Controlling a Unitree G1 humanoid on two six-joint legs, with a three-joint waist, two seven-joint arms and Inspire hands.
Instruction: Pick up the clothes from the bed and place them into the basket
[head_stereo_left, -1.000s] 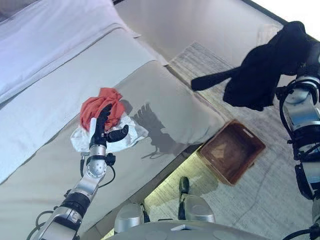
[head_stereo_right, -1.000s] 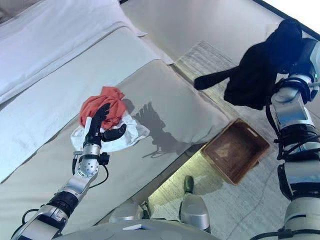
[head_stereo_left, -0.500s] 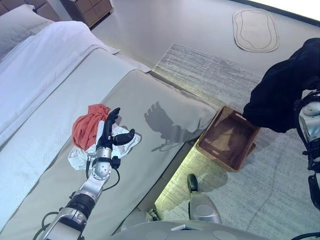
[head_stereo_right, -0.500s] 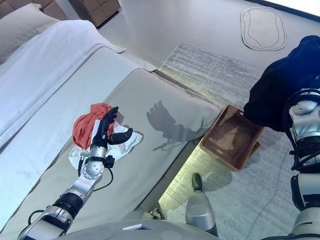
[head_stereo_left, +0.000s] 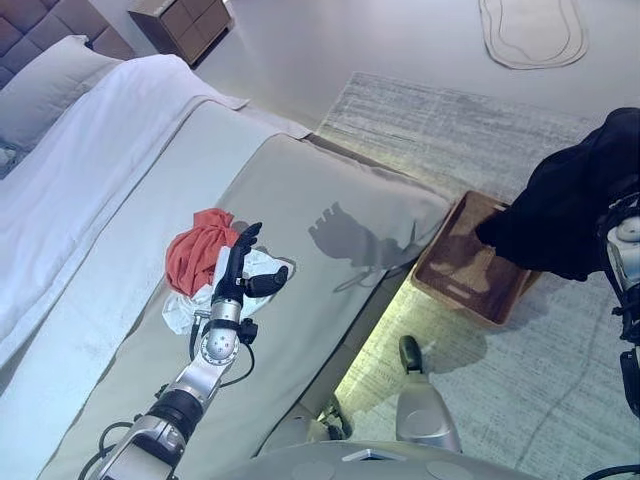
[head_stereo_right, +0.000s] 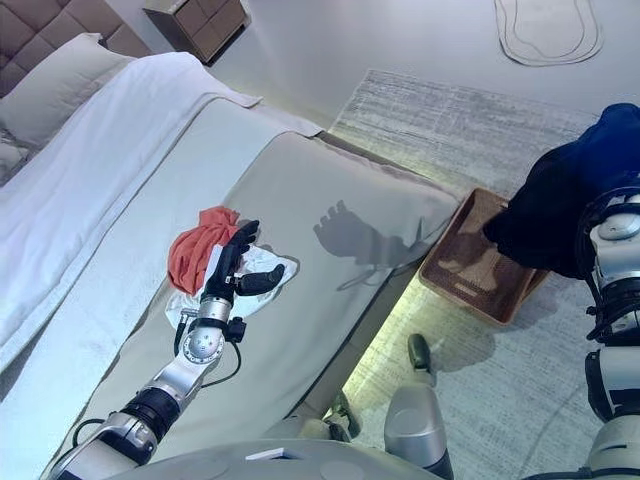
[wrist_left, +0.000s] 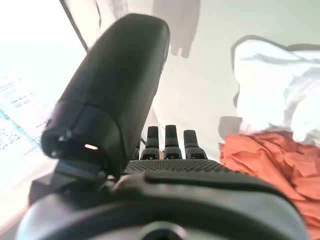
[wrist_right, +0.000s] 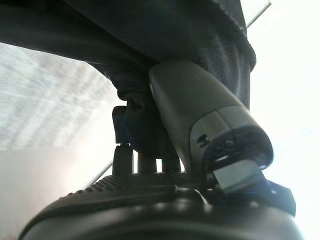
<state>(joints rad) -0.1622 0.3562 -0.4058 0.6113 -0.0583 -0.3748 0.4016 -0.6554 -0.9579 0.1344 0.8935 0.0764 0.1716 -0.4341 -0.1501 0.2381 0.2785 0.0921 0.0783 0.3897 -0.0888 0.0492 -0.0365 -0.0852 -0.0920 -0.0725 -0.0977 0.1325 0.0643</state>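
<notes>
A red garment (head_stereo_left: 195, 258) lies bunched on a white garment (head_stereo_left: 183, 312) on the grey bed cover (head_stereo_left: 300, 200). My left hand (head_stereo_left: 238, 264) is open, its fingers straight over the white garment beside the red one; the left wrist view shows both cloths past the fingers (wrist_left: 165, 137). My right hand (wrist_right: 150, 195) is shut on a black garment (head_stereo_left: 565, 215), fingers curled into the cloth. The garment hangs at the far right, its lower end over the right part of the brown basket (head_stereo_left: 455, 285) on the floor beside the bed.
The basket stands on a grey rug (head_stereo_left: 470, 130) next to the bed's edge. White bedding (head_stereo_left: 90, 170) and a pillow (head_stereo_left: 45, 105) lie further up the bed. A wooden nightstand (head_stereo_left: 185, 20) and an oval mat (head_stereo_left: 530, 30) are at the back.
The camera has shifted. My right arm has come down with the black garment, from high above the rug to hanging at the basket. My left hand stays at the red and white garments.
</notes>
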